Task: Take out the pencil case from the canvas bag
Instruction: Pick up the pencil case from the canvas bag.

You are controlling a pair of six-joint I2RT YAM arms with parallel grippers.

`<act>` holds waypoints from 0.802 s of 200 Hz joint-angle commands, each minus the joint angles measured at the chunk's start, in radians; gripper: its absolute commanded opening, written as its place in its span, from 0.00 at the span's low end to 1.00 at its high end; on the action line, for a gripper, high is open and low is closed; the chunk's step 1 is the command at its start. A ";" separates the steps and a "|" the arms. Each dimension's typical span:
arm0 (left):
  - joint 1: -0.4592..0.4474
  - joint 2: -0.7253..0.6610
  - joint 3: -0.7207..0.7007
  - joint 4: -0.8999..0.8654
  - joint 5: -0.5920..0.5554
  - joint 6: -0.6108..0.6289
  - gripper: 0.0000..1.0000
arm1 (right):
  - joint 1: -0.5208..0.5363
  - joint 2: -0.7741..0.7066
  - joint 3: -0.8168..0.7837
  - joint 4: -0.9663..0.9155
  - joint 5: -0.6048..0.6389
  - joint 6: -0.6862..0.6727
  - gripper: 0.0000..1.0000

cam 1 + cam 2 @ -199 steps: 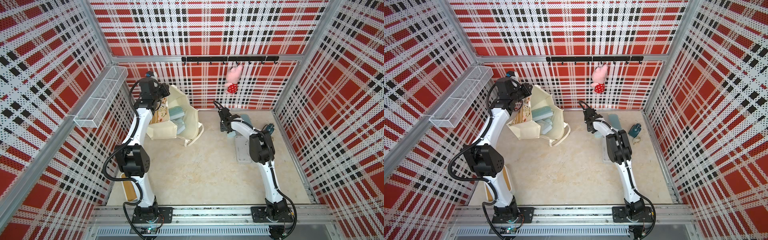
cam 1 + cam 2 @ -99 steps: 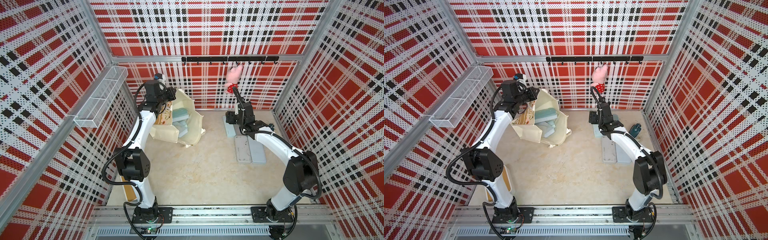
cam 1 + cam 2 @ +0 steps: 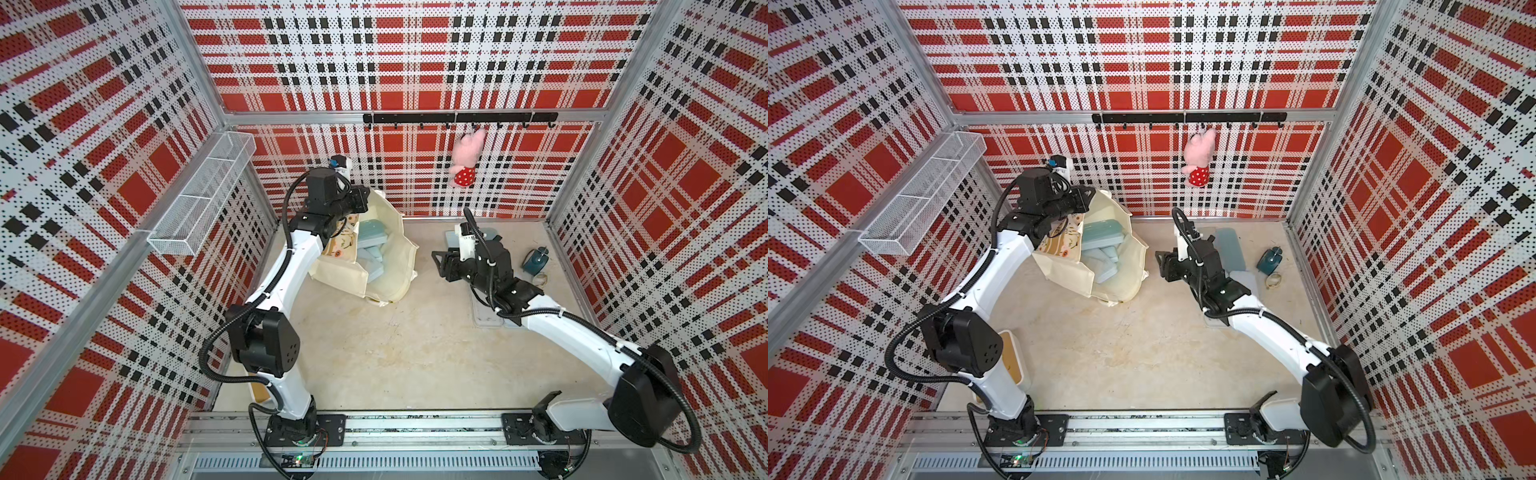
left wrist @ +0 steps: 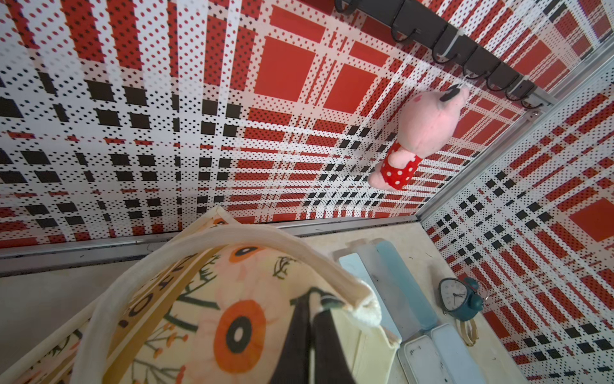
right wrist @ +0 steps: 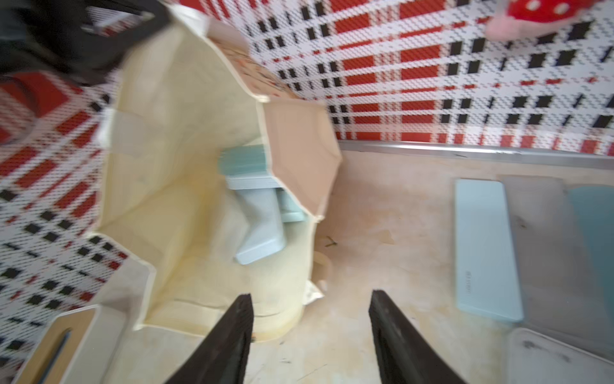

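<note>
The cream canvas bag (image 3: 386,266) stands open at the back left, flower print on its face (image 4: 199,316). My left gripper (image 3: 360,200) is shut on its top rim (image 4: 352,296) beside the padded handle (image 4: 265,237), holding the mouth open. Several pale blue pencil cases (image 3: 371,236) (image 3: 1102,237) (image 5: 262,229) lie piled inside. My right gripper (image 3: 437,262) (image 5: 310,299) hangs open and empty just right of the bag, pointing at its mouth and apart from it.
Pale blue cases (image 5: 481,246) (image 3: 1229,249) and a tin tray (image 3: 486,318) lie on the floor under the right arm. A teal alarm clock (image 3: 537,258) stands at the back right. A pink plush (image 3: 466,162) hangs from the hook rail. A wire basket (image 3: 203,195) is on the left wall.
My right arm has swung from the cases at the back right toward the bag's mouth, and its jaws have narrowed a little. The left gripper still holds the bag, now shifted slightly rightward.
</note>
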 commanded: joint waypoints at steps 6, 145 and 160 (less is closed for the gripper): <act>-0.026 -0.086 0.004 0.121 0.002 0.006 0.00 | 0.113 -0.005 0.002 0.077 0.096 -0.040 0.58; -0.028 -0.177 -0.092 0.189 0.094 0.011 0.00 | 0.240 0.395 0.206 0.043 0.085 0.318 0.38; -0.028 -0.187 -0.112 0.207 0.107 0.003 0.00 | 0.240 0.421 0.209 0.064 0.075 0.386 0.38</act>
